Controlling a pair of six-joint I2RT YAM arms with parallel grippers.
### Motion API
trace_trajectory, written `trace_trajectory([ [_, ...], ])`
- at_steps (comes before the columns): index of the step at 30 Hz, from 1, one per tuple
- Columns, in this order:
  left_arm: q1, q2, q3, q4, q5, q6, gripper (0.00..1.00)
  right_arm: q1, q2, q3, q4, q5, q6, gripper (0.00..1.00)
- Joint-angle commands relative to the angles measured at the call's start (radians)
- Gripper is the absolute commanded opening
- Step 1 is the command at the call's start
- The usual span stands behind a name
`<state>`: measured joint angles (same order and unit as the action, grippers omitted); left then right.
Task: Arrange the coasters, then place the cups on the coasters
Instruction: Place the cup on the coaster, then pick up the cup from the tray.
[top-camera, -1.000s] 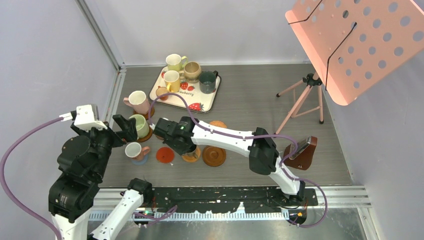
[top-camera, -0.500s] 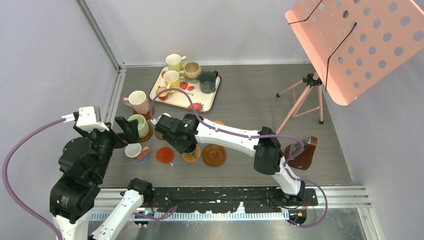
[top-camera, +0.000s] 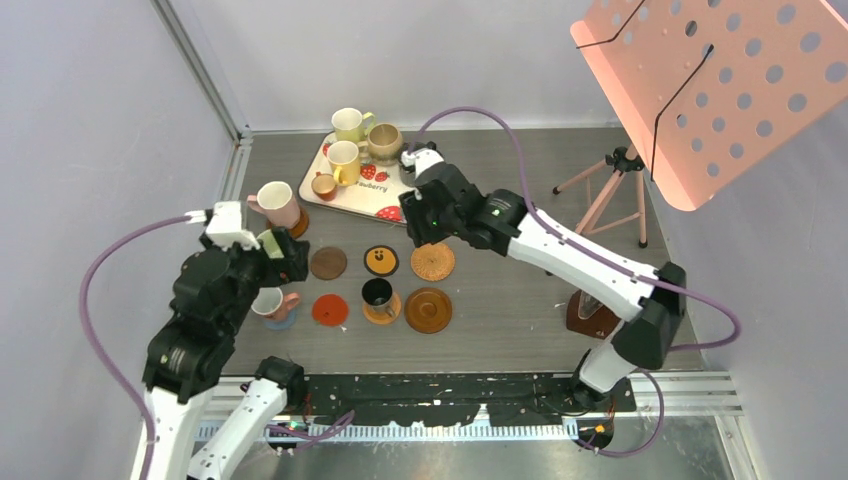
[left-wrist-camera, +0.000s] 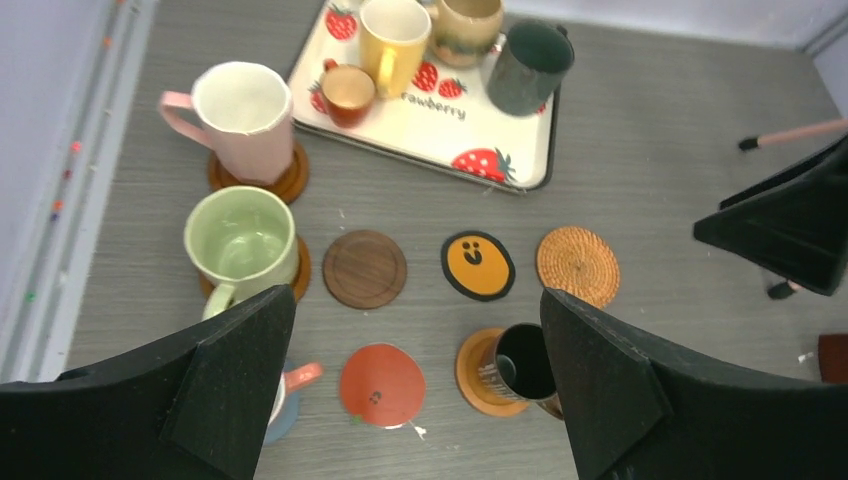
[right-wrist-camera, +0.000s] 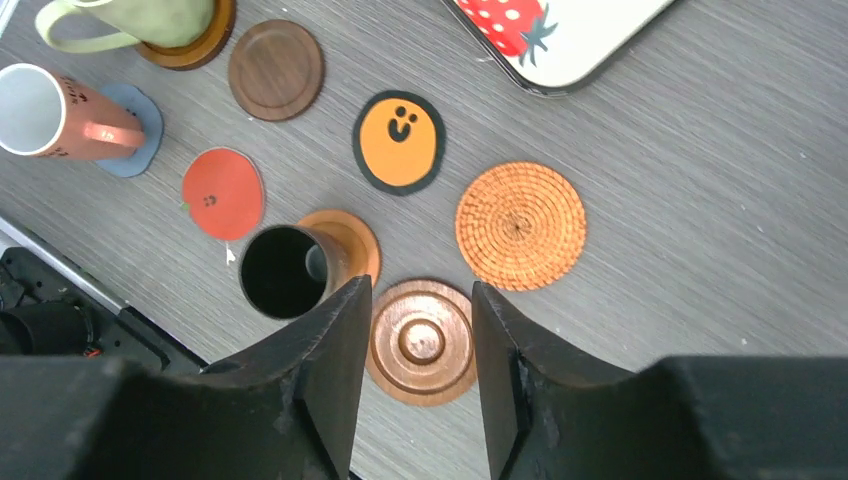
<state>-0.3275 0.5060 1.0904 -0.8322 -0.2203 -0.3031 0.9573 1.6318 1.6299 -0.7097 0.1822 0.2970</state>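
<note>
We see our left pincer (left-wrist-camera: 415, 315) spread wide with nothing in it, hanging at the middle left of the top view, just beside the green cup (left-wrist-camera: 243, 240). Our right pincer (right-wrist-camera: 418, 290) has its fingers a little apart and holds nothing; in the top view it hangs over the lower right corner of the strawberry tray (left-wrist-camera: 430, 125). The tall pink cup (left-wrist-camera: 245, 115) stands on a brown coaster (left-wrist-camera: 292, 180) at the upper left of the left wrist view, and the green cup sits on the other brown coaster (left-wrist-camera: 298, 272) right below it. The small pink cup (right-wrist-camera: 45, 110) sits on the blue-grey coaster (right-wrist-camera: 135, 155) at the upper left of the right wrist view, and the black cup (right-wrist-camera: 280, 272) stands on the orange coaster (right-wrist-camera: 350, 240) near the middle. Five coasters lie bare on the grey table (top-camera: 520, 270): the dark wooden coaster (left-wrist-camera: 365, 268), the smiley coaster (left-wrist-camera: 478, 265) and the woven coaster (left-wrist-camera: 577, 265) in a row, then the red coaster (left-wrist-camera: 381, 385) and the rimmed coaster (right-wrist-camera: 420, 340) below. On the tray stand the yellow cup (left-wrist-camera: 393, 40), the tan cup (left-wrist-camera: 465, 20), the dark teal cup (left-wrist-camera: 528, 68) and the tiny orange-brown cup (left-wrist-camera: 348, 93). A pale yellow cup (top-camera: 348, 124) stands at the tray's top edge in the top view; we cannot tell if it is on the tray.
</note>
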Motion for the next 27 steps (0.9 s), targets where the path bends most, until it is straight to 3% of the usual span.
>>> trace_trajectory([
  [1,-0.004,0.128,-0.022,0.116,0.106,0.008,0.92,-0.001,-0.134,-0.115,0.113,0.044,0.026,0.50],
  [8,0.001,0.478,0.158,0.118,0.016,0.048,0.84,-0.001,-0.384,-0.359,0.207,0.030,0.000,0.71],
  [12,0.076,0.718,0.307,0.147,-0.007,0.048,0.71,-0.002,-0.506,-0.463,0.227,0.011,-0.023,0.75],
  [15,0.166,0.907,0.430,0.139,0.079,-0.062,0.58,-0.001,-0.597,-0.513,0.229,-0.007,-0.036,0.76],
  [17,0.213,0.998,0.491,0.131,0.100,-0.215,0.47,-0.002,-0.646,-0.556,0.232,-0.026,-0.041,0.76],
  [22,0.229,1.149,0.539,0.139,0.039,-0.490,0.42,-0.002,-0.726,-0.605,0.231,-0.037,-0.055,0.77],
  [27,0.229,1.220,0.496,0.180,-0.029,-0.708,0.45,-0.001,-0.760,-0.622,0.220,-0.027,-0.069,0.77],
])
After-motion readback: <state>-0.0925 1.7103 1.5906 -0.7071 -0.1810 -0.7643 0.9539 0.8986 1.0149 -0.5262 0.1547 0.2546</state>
